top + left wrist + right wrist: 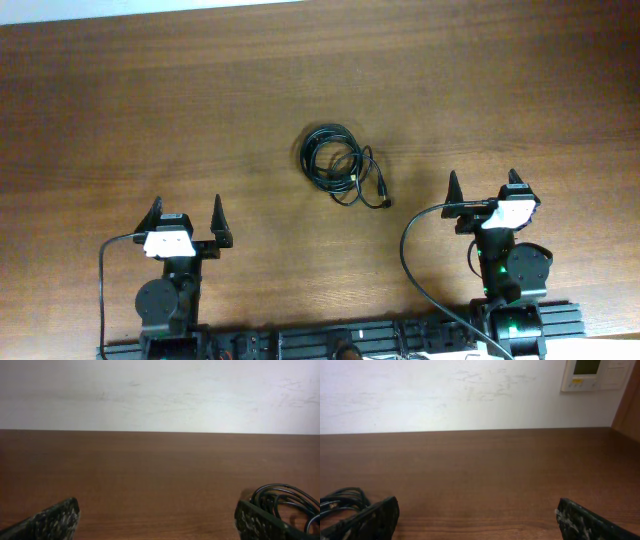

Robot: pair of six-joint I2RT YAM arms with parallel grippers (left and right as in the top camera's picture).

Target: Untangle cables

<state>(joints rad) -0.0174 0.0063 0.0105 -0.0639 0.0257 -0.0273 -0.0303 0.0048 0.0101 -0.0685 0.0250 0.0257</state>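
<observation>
The cables (335, 162) lie as one small bundle of thin black loops at the middle of the wooden table, with a dark plug end (383, 200) trailing to the lower right. My left gripper (186, 212) is open and empty at the front left, well apart from the bundle. My right gripper (484, 184) is open and empty at the front right. In the left wrist view the loops (287, 500) show behind the right finger, with the left gripper (157, 519) open. In the right wrist view the cables (340, 497) show at far left, with the right gripper (477, 517) open.
The wooden table (150, 100) runs to a white wall at the back. A thick black arm cable (420, 270) loops beside the right arm's base. A wall panel (592, 374) hangs at the upper right of the right wrist view.
</observation>
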